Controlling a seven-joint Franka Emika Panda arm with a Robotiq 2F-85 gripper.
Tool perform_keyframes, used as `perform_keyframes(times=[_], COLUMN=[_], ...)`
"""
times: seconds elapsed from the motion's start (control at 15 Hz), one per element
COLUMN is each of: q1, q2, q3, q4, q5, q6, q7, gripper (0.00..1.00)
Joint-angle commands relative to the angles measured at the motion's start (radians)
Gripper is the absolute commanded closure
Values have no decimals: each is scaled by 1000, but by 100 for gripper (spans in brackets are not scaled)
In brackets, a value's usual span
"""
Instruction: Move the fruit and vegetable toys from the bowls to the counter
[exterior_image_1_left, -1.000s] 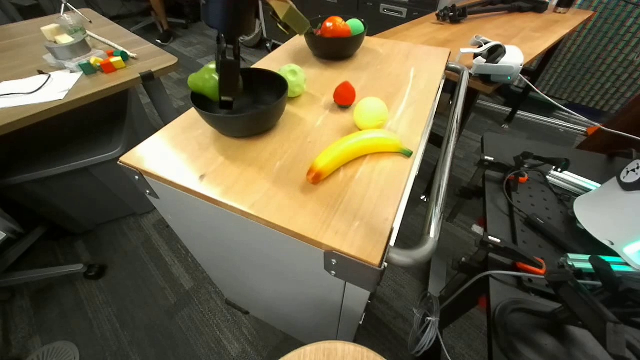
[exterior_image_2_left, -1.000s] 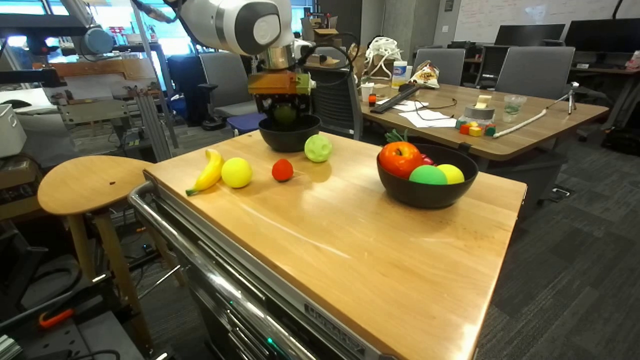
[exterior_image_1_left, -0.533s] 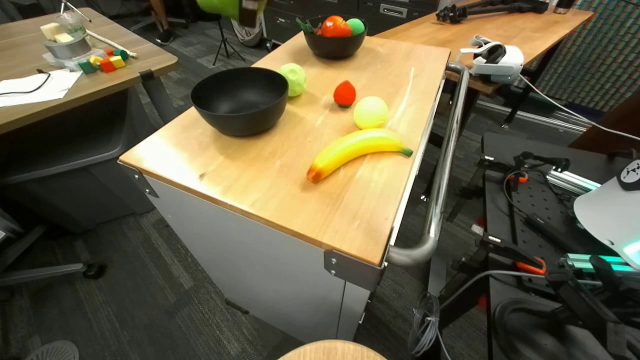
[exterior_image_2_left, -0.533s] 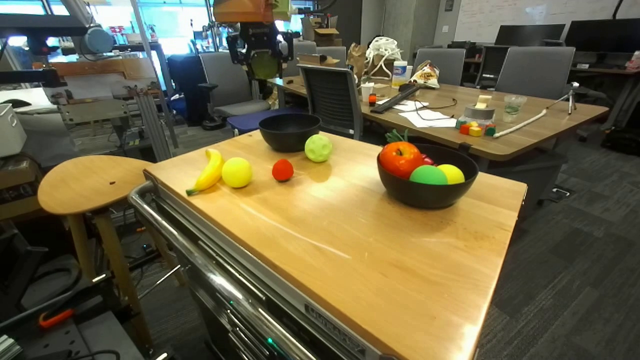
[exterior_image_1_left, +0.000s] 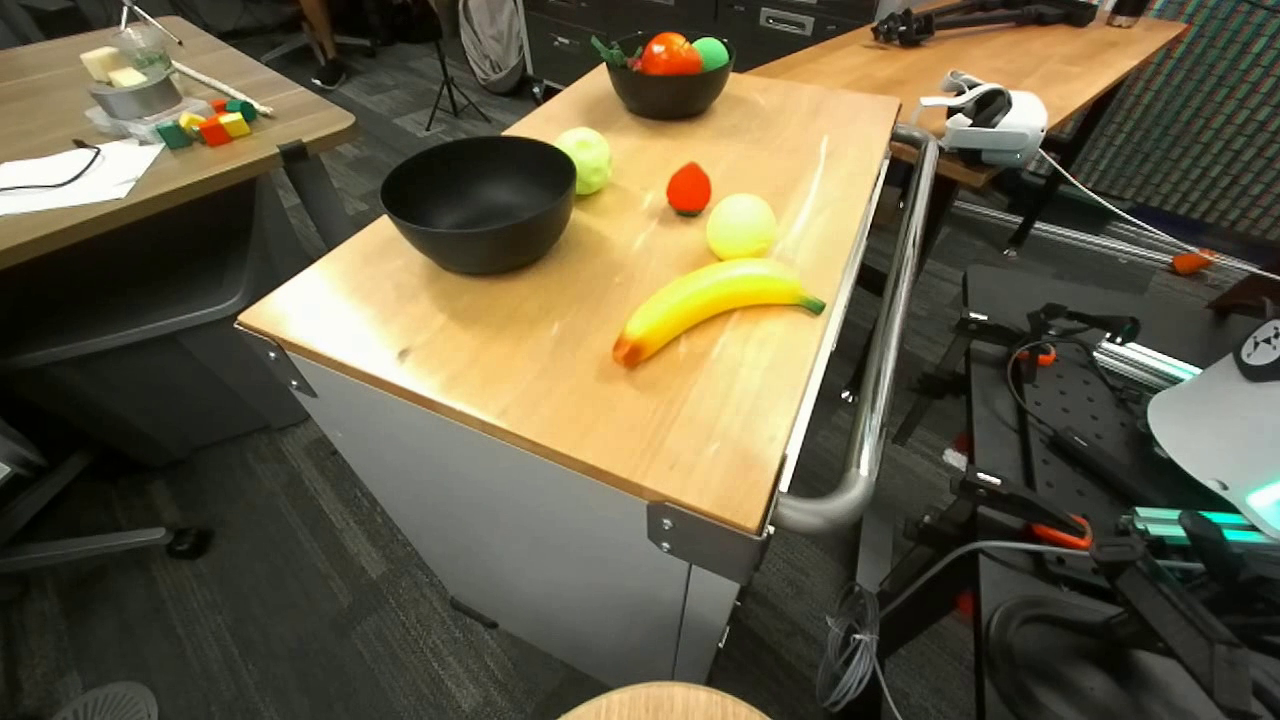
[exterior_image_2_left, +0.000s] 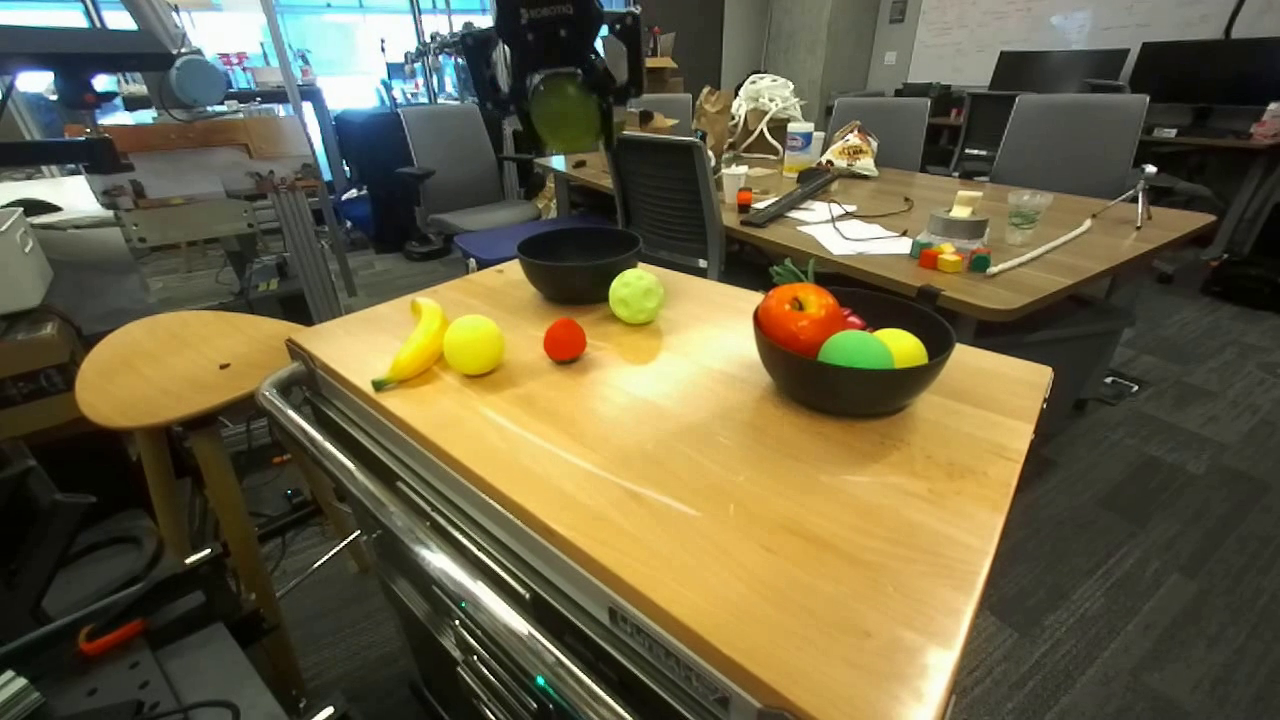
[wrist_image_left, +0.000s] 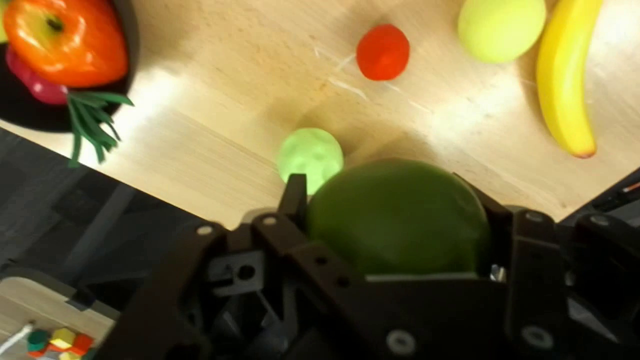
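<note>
My gripper (wrist_image_left: 378, 186) is shut on a large green pear (wrist_image_left: 400, 220), held above the counter (exterior_image_2_left: 700, 480). In an exterior view this grip hangs over the far black bowl (exterior_image_2_left: 580, 270), whose bare inside shows in an exterior view. Spread on the counter lie a banana (exterior_image_1_left: 715, 302), a yellow ball (exterior_image_1_left: 741, 228), a red strawberry-like piece (exterior_image_1_left: 689, 188) and a pale green ball (wrist_image_left: 310, 156) beside that bowl. The second black bowl (exterior_image_2_left: 850, 393) holds an orange-red apple (exterior_image_2_left: 800, 318), a green piece (exterior_image_2_left: 857, 350), a yellow piece (exterior_image_2_left: 906, 347) and a magenta one with leaves (wrist_image_left: 90, 117).
A metal rail (exterior_image_1_left: 890, 330) runs along one counter edge. A round wooden stool (exterior_image_2_left: 180, 365) stands by the counter's end. Behind is a wooden table (exterior_image_2_left: 1080, 225) with papers (exterior_image_2_left: 855, 235), small coloured blocks (exterior_image_2_left: 950, 260) and chairs (exterior_image_2_left: 665, 200) near it.
From inside the bowl, my gripper has risen with the pear in its grip, leaving that bowl bare. It then shifted nearer the camera in an exterior view. The other toys have stayed put.
</note>
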Motion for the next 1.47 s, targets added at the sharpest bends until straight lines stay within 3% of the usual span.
perform_keyframes(times=[0.0, 0.27, 0.47, 0.87, 1.33, 1.4], q1=[-2, 18, 26, 5, -9, -11], q2=[-56, -12, 30, 105, 213, 222], q3=[-66, -90, -90, -96, -90, -85], q4=[-187, -348, -391, -365, -324, -311], q5=[-21, -21, -41, -125, -109, -100], q6=[202, 444, 546, 615, 659, 649], q7=[-30, -78, -112, -132, -209, -218], gripper=[58, 58, 58, 58, 58, 54])
